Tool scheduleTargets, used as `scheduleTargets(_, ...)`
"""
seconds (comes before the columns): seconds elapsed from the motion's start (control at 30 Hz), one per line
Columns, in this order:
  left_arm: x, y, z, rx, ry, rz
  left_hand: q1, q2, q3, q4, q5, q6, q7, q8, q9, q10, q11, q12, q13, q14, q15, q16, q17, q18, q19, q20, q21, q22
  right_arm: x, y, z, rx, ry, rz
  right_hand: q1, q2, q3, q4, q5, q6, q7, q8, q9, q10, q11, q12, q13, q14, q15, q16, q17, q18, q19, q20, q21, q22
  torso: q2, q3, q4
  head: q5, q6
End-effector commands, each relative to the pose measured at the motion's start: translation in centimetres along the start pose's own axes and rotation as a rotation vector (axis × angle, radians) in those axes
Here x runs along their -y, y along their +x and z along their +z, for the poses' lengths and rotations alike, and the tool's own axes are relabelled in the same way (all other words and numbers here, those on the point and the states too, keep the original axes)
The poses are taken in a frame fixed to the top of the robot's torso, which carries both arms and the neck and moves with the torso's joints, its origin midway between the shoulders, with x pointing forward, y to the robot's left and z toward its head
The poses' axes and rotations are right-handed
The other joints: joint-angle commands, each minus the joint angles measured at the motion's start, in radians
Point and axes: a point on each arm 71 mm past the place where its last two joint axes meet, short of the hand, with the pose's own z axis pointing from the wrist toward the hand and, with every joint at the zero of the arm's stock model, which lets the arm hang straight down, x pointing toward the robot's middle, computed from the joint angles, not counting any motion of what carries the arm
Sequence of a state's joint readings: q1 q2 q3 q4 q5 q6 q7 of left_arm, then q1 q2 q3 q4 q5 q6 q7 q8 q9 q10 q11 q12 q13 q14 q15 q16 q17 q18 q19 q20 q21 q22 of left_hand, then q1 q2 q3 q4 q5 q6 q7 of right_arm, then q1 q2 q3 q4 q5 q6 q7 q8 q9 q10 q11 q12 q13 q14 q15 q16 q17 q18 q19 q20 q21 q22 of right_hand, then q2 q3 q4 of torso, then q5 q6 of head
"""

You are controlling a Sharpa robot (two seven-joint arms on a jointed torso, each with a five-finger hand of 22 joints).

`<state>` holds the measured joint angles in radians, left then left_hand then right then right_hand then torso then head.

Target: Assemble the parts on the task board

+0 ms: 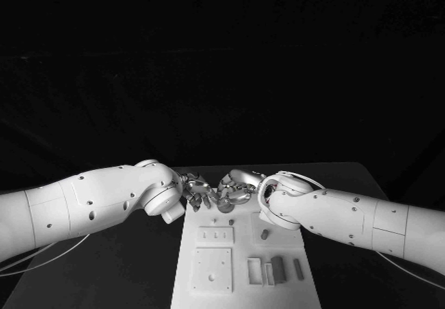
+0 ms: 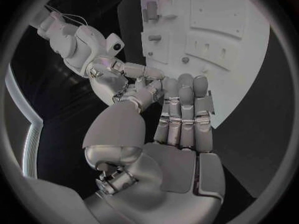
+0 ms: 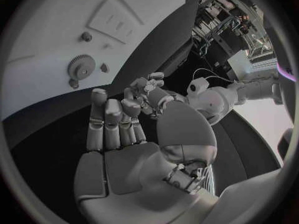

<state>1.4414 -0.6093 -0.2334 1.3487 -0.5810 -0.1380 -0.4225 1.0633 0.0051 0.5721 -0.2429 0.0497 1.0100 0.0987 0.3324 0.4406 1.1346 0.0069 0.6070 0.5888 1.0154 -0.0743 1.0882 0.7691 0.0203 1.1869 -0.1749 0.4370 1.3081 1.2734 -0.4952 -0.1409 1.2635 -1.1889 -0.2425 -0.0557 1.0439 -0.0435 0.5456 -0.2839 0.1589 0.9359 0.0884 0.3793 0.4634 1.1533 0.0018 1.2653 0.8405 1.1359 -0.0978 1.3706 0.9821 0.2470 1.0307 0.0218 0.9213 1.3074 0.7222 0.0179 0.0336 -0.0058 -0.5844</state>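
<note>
The white task board (image 1: 245, 283) lies flat mid-bench, reaching its near edge. Grey parts (image 1: 277, 265) lie on their sides near the board's right edge; a toothed gear (image 3: 81, 66), apparently flat, sits near its far end.

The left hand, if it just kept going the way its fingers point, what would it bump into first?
Most likely the right hand. In the head view the left hand reaches toward it at the far end of the task board, fingertips nearly meeting. Whether they already touch is unclear.

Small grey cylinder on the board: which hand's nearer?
Right. The right hand is just beyond the small grey cylinder, on its side; the left hand is across the white board.
</note>
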Motion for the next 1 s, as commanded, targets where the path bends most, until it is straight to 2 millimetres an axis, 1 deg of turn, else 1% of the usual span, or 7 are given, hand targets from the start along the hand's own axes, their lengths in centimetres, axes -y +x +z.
scheduleTargets(0.03, 0.3, 0.0, 0.0, 0.018, 0.023, -0.007, 0.016, 0.002, 0.006, -0.005, 0.004, 0.016, 0.008, 0.011, 0.016, 0.007, 0.001, 0.007, 0.001, 0.007, -0.004, 0.007, 0.002, 0.036, 0.01, 0.0, 0.004, 0.007, -0.5, 0.2, 0.0, -0.01, -0.024, -0.006, -0.001, 0.007, 0.006, -0.003, 0.004, 0.024, 0.019, 0.006, 0.0, 0.001, -0.006, -0.005, 0.0, -0.001, -0.004, 0.001, -0.001, 0.015, 0.007, -0.003, 0.0, 0.011, 0.0, 0.0005, 0.0, 0.0, 0.0)
scheduleTargets(0.53, 0.2, -0.5, -0.1, 0.076, 0.037, 0.022, 0.01, -0.004, 0.026, -0.011, 0.015, 0.04, -0.006, 0.034, 0.047, 0.035, -0.012, 0.018, 0.01, 0.028, -0.016, 0.025, 0.019, 0.036, 0.035, -0.01, 0.022, 0.022, 1.5, -0.6, -1.2, 0.017, 0.008, 0.004, -0.003, -0.015, 0.005, -0.004, 0.001, 0.012, 0.023, -0.005, 0.002, -0.003, -0.003, -0.009, -0.001, -0.006, -0.003, -0.002, -0.003, 0.015, 0.002, -0.002, -0.002, 0.011, 0.0, 0.0009, 0.0002, 0.003, -0.006)
scheduleTargets(0.57, 0.2, -0.5, -0.2, 0.077, 0.035, 0.027, 0.007, -0.007, 0.028, -0.011, 0.024, 0.041, -0.007, 0.035, 0.05, 0.038, -0.013, 0.019, 0.012, 0.03, -0.018, 0.027, 0.021, 0.036, 0.037, -0.011, 0.025, 0.022, 1.8, -0.7, -1.4, 0.021, 0.014, 0.008, -0.003, -0.015, 0.005, -0.004, 0.001, 0.012, 0.023, -0.005, 0.002, -0.003, -0.002, -0.009, -0.001, -0.006, -0.003, -0.002, -0.003, 0.015, 0.002, -0.002, -0.003, 0.011, 0.0, 0.0011, 0.0003, 0.003, -0.007)
scheduleTargets(0.6, 0.1, -0.5, -0.2, 0.077, 0.032, 0.029, -0.002, -0.014, 0.026, -0.01, 0.077, 0.044, -0.008, 0.038, 0.055, 0.042, -0.015, 0.022, 0.015, 0.033, -0.021, 0.031, 0.026, 0.036, 0.041, -0.014, 0.031, 0.023, 2.2, -0.8, -1.6, 0.025, 0.021, 0.01, -0.003, -0.016, 0.005, -0.004, 0.002, 0.012, 0.023, -0.005, 0.002, -0.003, -0.002, -0.009, -0.001, -0.006, -0.003, -0.002, -0.003, 0.015, 0.002, -0.002, -0.003, 0.011, 0.0, 0.0015, 0.0003, 0.004, -0.007)
scheduleTargets(0.63, 0.1, -0.5, -0.2, 0.074, 0.03, 0.03, -0.014, -0.019, 0.019, -0.01, 0.097, 0.051, -0.012, 0.042, 0.062, 0.049, -0.019, 0.028, 0.02, 0.038, -0.025, 0.038, 0.032, 0.035, 0.047, -0.017, 0.04, 0.024, 2.5, -0.8, -1.7, 0.028, 0.027, 0.011, -0.002, -0.016, 0.006, -0.005, 0.003, 0.011, 0.023, -0.006, 0.002, -0.004, -0.002, -0.01, -0.001, -0.007, -0.003, -0.002, -0.003, 0.015, 0.002, -0.002, -0.003, 0.011, 0.0, 0.0016, 0.0003, 0.004, -0.008)
scheduleTargets(0.87, -0.2, -0.4, -0.3, 0.07, 0.016, 0.042, -0.027, -0.028, 0.012, -0.01, 0.134, 0.063, -0.02, 0.048, 0.074, 0.058, -0.027, 0.041, 0.036, 0.045, -0.034, 0.055, 0.046, 0.034, 0.053, -0.026, 0.063, 0.025, 4.6, -1.6, -2.9, 0.049, 0.071, 0.023, 0.001, -0.018, 0.007, -0.005, 0.009, 0.011, 0.024, -0.007, 0.003, -0.004, -0.001, -0.01, -0.001, -0.008, -0.002, -0.003, -0.003, 0.015, 0.001, -0.002, -0.003, 0.011, 0.0, 0.0013, -0.0006, 0.006, -0.012)
scheduleTargets(1.0, -0.4, -0.4, -0.3, 0.074, 0.012, 0.044, -0.033, -0.033, 0.009, -0.007, 0.136, 0.069, -0.023, 0.051, 0.079, 0.063, -0.03, 0.047, 0.042, 0.049, -0.037, 0.062, 0.05, 0.034, 0.056, -0.03, 0.074, 0.025, 5.5, -1.9, -3.4, 0.058, 0.091, 0.028, 0.002, -0.019, 0.008, -0.005, 0.011, 0.011, 0.024, -0.007, 0.004, -0.005, -0.001, -0.01, -0.001, -0.008, -0.002, -0.003, -0.003, 0.015, 0.001, -0.002, -0.004, 0.011, -0.001, 0.0015, -0.0001, 0.007, -0.015)
